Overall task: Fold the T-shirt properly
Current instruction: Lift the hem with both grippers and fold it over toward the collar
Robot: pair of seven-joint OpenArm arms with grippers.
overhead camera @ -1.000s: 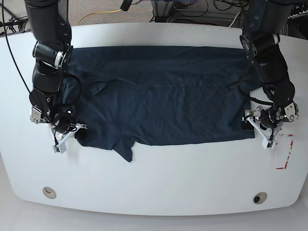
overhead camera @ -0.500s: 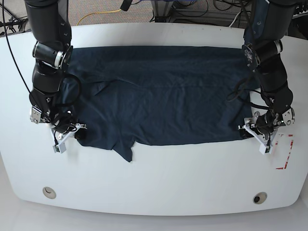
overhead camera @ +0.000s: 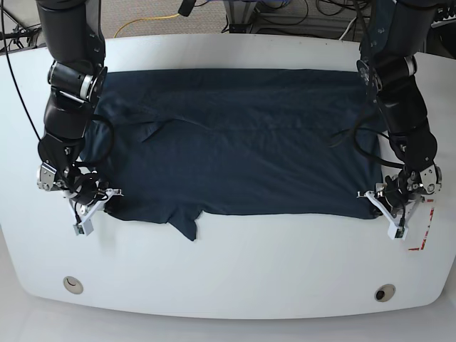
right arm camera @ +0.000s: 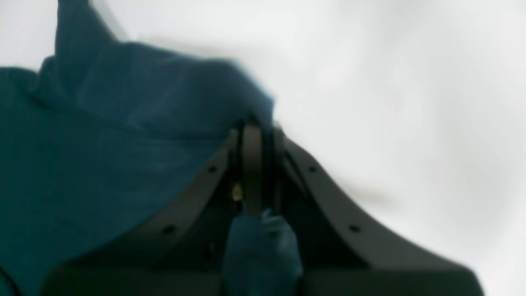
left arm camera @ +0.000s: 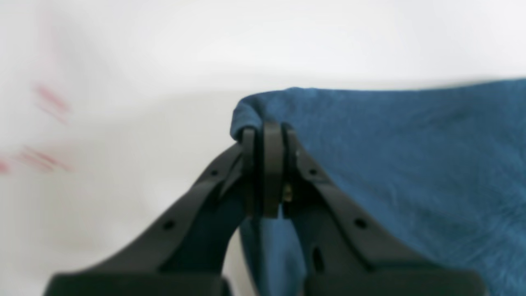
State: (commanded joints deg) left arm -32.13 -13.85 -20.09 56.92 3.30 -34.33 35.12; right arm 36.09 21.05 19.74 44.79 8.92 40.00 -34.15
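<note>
The dark navy T-shirt (overhead camera: pixel 242 142) lies spread flat and wide across the white table (overhead camera: pixel 235 263), with one sleeve flap hanging toward the front edge. At the shirt's near corner on the base view's right, my left gripper (overhead camera: pixel 377 205) is shut on the cloth. The left wrist view shows that left gripper (left arm camera: pixel 265 133) pinching a bunched fold of T-shirt (left arm camera: pixel 411 164). On the opposite near corner, my right gripper (overhead camera: pixel 101 204) is also shut on fabric. In the blurred right wrist view, the T-shirt (right arm camera: pixel 82 164) bunches up around the closed right gripper (right arm camera: pixel 252 135).
Red tape marks (overhead camera: pixel 422 228) sit on the table just outside the left gripper. Two round holes (overhead camera: pixel 71 285) (overhead camera: pixel 385 293) lie near the table's front edge. Cables (overhead camera: pixel 149 21) run along the floor behind the table.
Both grippers have moved outward and toward the front edge with the shirt's corners. The bottom edge is pulled straighter and the cloth lies flatter.
</note>
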